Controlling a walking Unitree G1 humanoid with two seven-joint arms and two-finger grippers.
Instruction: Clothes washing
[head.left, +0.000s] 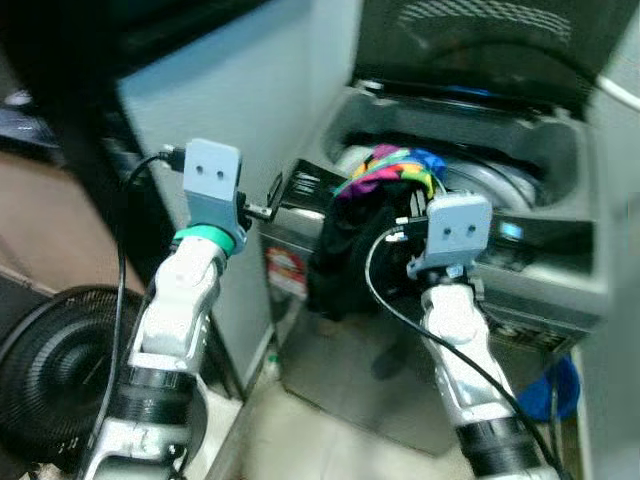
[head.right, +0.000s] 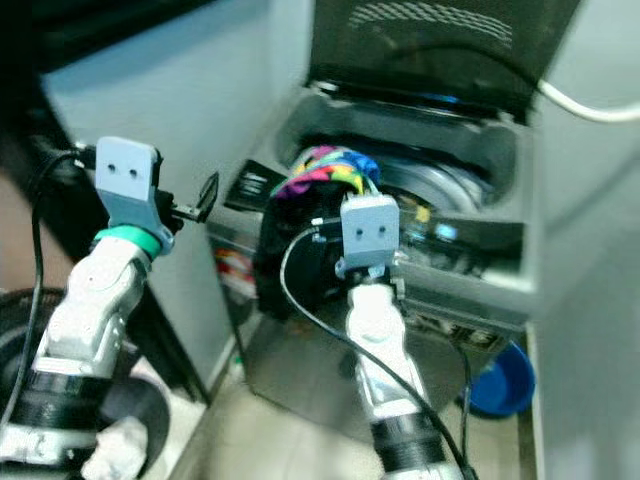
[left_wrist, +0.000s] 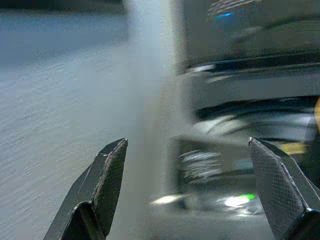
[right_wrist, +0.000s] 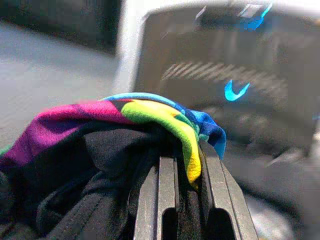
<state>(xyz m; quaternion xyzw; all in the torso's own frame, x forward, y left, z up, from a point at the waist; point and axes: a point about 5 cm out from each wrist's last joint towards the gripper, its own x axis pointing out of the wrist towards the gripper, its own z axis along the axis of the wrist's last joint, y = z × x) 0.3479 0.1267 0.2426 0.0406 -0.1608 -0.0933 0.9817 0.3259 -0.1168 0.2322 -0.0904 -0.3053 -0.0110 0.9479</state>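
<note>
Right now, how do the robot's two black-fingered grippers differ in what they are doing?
The right gripper is shut on the black garment with rainbow stripes at the open grey washing machine; the left gripper is open and holds nothing. The right is over the machine's rim; the left is raised beside it. Both have two long black fingers.

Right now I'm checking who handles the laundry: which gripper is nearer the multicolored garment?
Right. The right gripper is shut on the multicolored garment at the washing machine rim; the left gripper hovers open beside the machine, apart from it.
</note>
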